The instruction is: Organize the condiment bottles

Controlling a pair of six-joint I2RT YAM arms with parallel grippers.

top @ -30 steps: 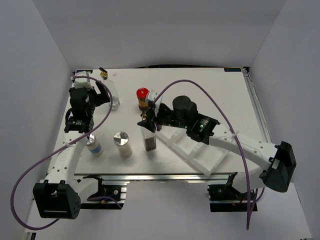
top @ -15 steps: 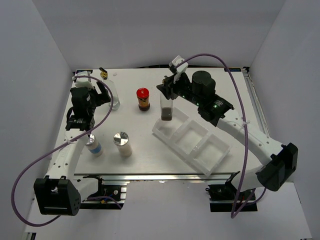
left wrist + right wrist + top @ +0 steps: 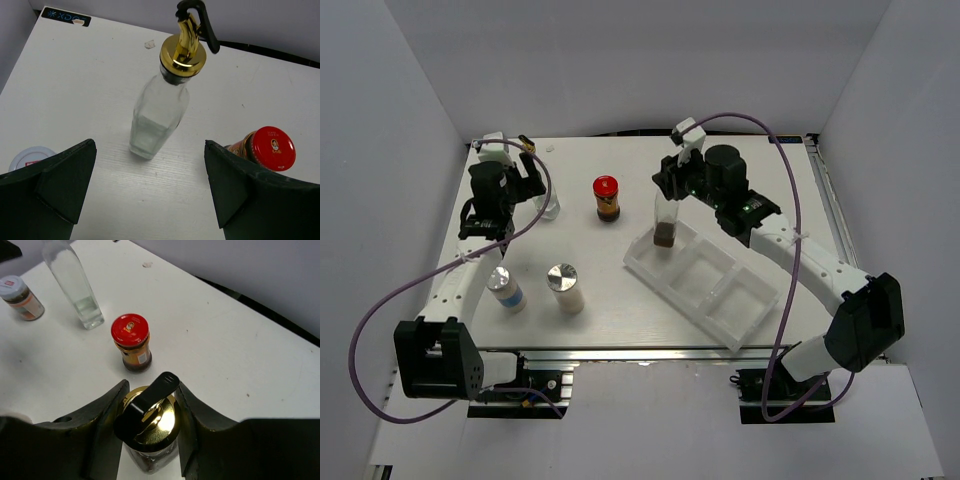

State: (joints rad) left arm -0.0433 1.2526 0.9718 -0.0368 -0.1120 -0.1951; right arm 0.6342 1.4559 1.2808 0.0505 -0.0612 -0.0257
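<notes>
While your right gripper (image 3: 148,415) is clamped on the gold cap of the dark-filled bottle (image 3: 665,226), that bottle stands upright in the end compartment of the white tray (image 3: 740,322); can't tell if it touches the floor. Your left gripper (image 3: 150,189) is spread wide, short of the clear bottle (image 3: 157,117) at far left. The red-lidded jar (image 3: 606,197) stands between the two bottles.

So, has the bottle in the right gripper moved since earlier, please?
Yes: the bottle moved right, from beside the silver-capped shaker to the tray's left end.
</notes>
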